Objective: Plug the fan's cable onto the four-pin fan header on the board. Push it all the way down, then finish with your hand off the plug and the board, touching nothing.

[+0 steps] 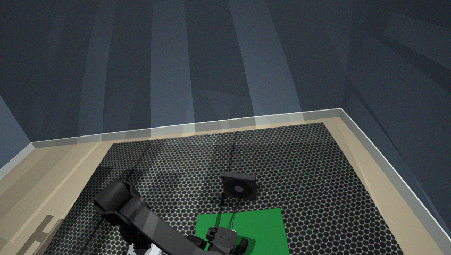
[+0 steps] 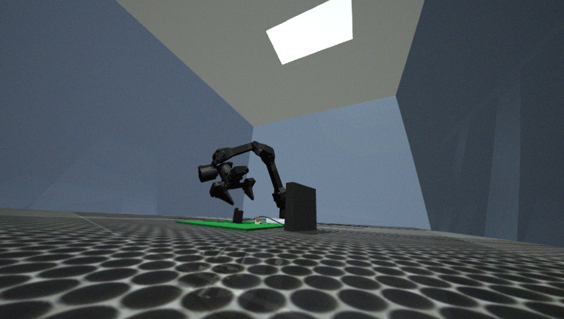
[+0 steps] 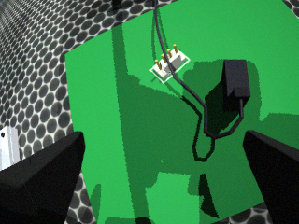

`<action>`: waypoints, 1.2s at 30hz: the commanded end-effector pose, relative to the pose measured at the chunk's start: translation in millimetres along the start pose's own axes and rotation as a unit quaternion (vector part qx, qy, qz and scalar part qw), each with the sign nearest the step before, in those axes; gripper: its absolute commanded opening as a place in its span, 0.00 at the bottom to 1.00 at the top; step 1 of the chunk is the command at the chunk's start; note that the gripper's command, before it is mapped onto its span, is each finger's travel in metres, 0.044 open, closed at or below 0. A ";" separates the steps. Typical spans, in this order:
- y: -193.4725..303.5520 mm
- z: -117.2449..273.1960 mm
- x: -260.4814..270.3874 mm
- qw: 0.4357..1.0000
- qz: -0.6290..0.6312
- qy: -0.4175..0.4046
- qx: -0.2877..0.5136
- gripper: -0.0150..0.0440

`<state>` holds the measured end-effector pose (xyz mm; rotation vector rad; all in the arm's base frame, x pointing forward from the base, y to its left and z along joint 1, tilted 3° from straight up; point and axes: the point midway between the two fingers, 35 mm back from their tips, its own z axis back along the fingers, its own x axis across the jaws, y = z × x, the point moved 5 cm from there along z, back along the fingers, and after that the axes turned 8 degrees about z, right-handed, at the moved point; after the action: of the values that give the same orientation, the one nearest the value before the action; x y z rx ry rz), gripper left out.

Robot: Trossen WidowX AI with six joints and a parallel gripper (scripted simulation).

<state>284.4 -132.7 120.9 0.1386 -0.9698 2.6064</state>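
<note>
My gripper (image 2: 242, 201) (image 3: 168, 140) is wide open and empty above the green board (image 1: 268, 224) (image 2: 197, 224) (image 3: 93, 70). The black plug (image 2: 237, 215) (image 3: 235, 77) stands on the board below the gripper, off the header and touching neither finger. In the wrist view it is right of the header, ahead of the right finger. The white header (image 2: 257, 222) (image 3: 177, 62) shows several bare golden pins; in the top view the gripper hides most of it. The black cable (image 3: 188, 91) passes over the header, loops and joins the plug.
The black fan (image 1: 239, 186) (image 2: 300, 207) stands upright just beyond the board's far edge, with its cable coming from its lower edge. A white plate (image 1: 155, 249) (image 3: 8, 149) lies beside the board at the arm's base. The dark patterned mat (image 1: 300, 173) lies under everything.
</note>
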 end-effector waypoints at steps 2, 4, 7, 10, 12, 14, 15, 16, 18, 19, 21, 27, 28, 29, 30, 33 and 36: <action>-8.9 4.5 -1.8 0.998 -0.013 0.003 0.057 1.00; -12.6 5.7 -2.2 0.997 -0.020 0.005 0.080 1.00; -18.4 7.9 -3.0 0.993 -0.030 0.011 0.115 1.00; -24.4 10.5 -3.7 0.988 -0.040 0.020 0.149 1.00; -28.6 12.5 -4.2 0.984 -0.047 0.028 0.171 1.00; -32.9 14.6 -4.7 0.979 -0.054 0.038 0.193 1.00; -34.9 15.6 -4.9 0.977 -0.057 0.043 0.203 1.00; -37.1 16.7 -5.1 0.974 -0.060 0.048 0.212 1.00; -41.4 19.0 -5.5 0.969 -0.067 0.059 0.231 1.00; -43.6 20.2 -5.7 0.966 -0.070 0.065 0.241 1.00; -48.1 22.7 -6.0 0.960 -0.077 0.078 0.259 1.00; -62.4 30.9 -6.5 0.939 -0.096 0.124 0.307 1.00; -65.0 32.4 -6.5 0.935 -0.100 0.132 0.314 1.00; -67.5 33.8 -6.5 0.931 -0.103 0.141 0.321 1.00; -69.6 35.1 -6.5 0.928 -0.105 0.148 0.327 1.00; -64.7 30.1 -6.0 0.935 -0.100 0.128 0.315 1.00; -65.1 30.1 -6.1 0.934 -0.107 0.131 0.315 1.00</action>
<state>312.8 -108.8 183.1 0.0423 0.0008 2.5554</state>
